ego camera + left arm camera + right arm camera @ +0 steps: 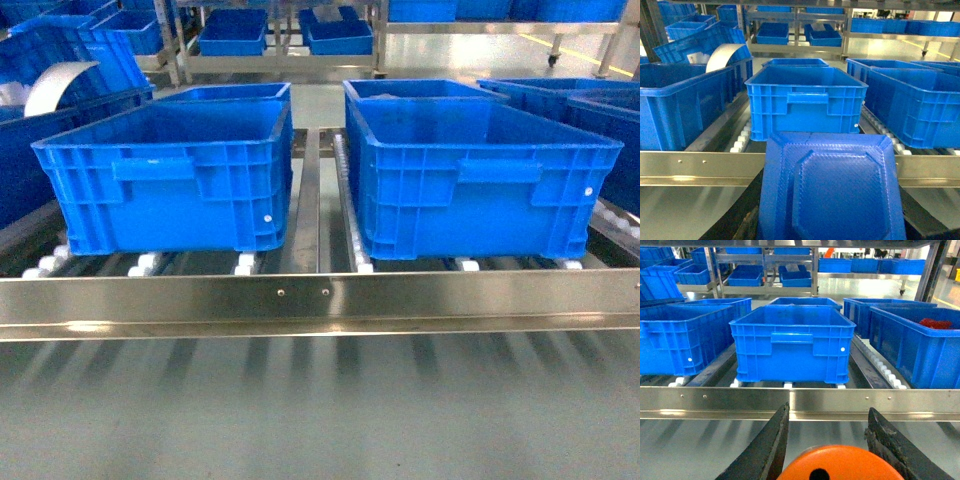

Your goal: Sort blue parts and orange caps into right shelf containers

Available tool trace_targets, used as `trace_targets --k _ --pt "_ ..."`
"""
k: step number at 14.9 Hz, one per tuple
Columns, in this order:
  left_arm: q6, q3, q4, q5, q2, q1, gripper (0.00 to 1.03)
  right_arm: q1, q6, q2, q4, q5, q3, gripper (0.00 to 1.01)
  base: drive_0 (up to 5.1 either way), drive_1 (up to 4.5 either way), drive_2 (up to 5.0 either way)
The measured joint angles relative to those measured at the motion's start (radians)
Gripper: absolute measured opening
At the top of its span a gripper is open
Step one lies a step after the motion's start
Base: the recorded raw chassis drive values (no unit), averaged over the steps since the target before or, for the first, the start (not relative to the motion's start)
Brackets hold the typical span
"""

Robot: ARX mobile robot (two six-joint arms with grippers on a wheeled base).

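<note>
Between the right gripper's (827,440) dark jaws sits a rounded orange plastic cap (840,465), gripped. Left gripper's jaws clasp a chunky blue plastic part (832,190). Either could strike the ribbed blue plastic crates' (480,170) rims if released short.

Between our right gripper (827,450) fingers (767,450) we grip an orange cap (840,463), its round end with a dark centre hole facing the camera at the bottom edge. Beyond a steel rail (800,402), a blue crate (792,342) sits straight ahead on white rollers (885,371). Another crate (680,337) stands just left, and one on the right (915,342) holds something red (936,323).
</note>
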Motion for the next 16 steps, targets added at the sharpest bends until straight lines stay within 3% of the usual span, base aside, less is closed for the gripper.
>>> trace_targets --k 16 --pt "0.003 0.000 -0.001 0.000 0.000 0.000 0.44 0.000 0.000 0.000 -0.002 0.000 0.000 0.42 0.0 0.24 -0.2"
